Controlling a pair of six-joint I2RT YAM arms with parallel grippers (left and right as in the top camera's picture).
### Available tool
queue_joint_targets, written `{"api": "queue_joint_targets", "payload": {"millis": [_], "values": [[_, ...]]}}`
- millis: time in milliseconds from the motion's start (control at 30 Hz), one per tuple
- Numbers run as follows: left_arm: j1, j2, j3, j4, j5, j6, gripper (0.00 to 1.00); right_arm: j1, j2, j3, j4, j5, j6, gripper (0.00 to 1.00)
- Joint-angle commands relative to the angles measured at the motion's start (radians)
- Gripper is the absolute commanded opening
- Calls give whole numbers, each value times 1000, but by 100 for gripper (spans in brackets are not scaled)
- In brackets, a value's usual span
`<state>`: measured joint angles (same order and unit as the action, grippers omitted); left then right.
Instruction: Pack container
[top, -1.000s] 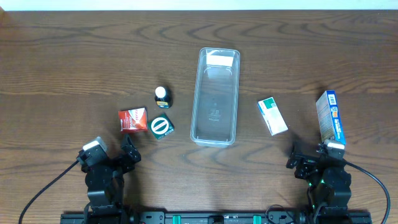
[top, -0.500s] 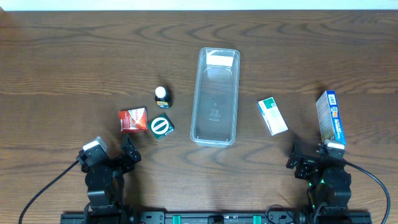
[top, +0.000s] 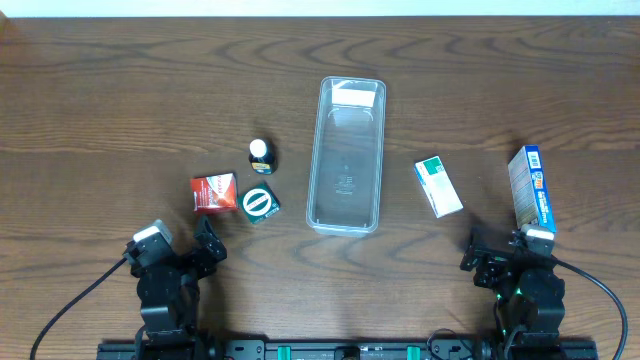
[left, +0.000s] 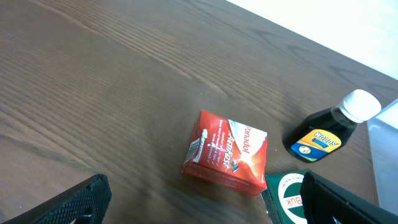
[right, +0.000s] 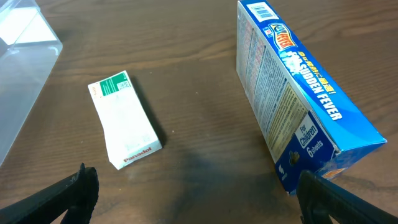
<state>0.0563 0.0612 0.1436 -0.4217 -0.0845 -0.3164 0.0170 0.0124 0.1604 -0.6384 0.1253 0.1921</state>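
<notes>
Overhead view: I am seeing the container (top: 346, 200) lying at the centre of the frame on the wooden surface (top: 120, 90), its long axis running top to bottom. It is holding no boxes; only a white patch is showing at its upper end.

Left of the container, three items are sitting close together:
- a dark bottle (top: 261, 155) with a white cap, uppermost;
- a red box (top: 214, 192), lower left of the bottle;
- a green box (top: 260, 204) with a round white mark, just beside the red box.

Right of the container, a white and green box (top: 438, 186) is lying flat. Near the right edge of the frame, a blue box (top: 529, 187) is standing on edge.

The left hand (top: 208, 242) is sitting at the lower left, below the red box and apart from it. In the left wrist view its fingers (left: 81, 202) are spreading to both lower corners and gripping nothing, with the red box (left: 227, 152) ahead of them.

The right hand (top: 473, 255) is sitting at the lower right, below the blue box. In the right wrist view its fingers (right: 65, 196) are likewise standing wide apart and holding nothing. The white and green box (right: 124, 118) is showing at centre left, the blue box (right: 298, 106) at right, and a corner of the container (right: 25, 37) at upper left.
</notes>
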Motion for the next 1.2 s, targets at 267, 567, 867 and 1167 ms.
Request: {"api": "queue_joint_targets", "payload": {"millis": [267,567,867,1167], "values": [[-3,-6,-20,0,-1,9,98,-3,-6,0,52,-85,124,99],[-3,-6,-20,0,-1,9,98,-3,147,275,120,-137,89,99],[-3,-6,-20,0,-1,9,98,-4,793,858,-166,-31,-32,99],[-3,-6,-20,0,-1,9,98,-55,1286,1191,-387,61,-127,99]]}}
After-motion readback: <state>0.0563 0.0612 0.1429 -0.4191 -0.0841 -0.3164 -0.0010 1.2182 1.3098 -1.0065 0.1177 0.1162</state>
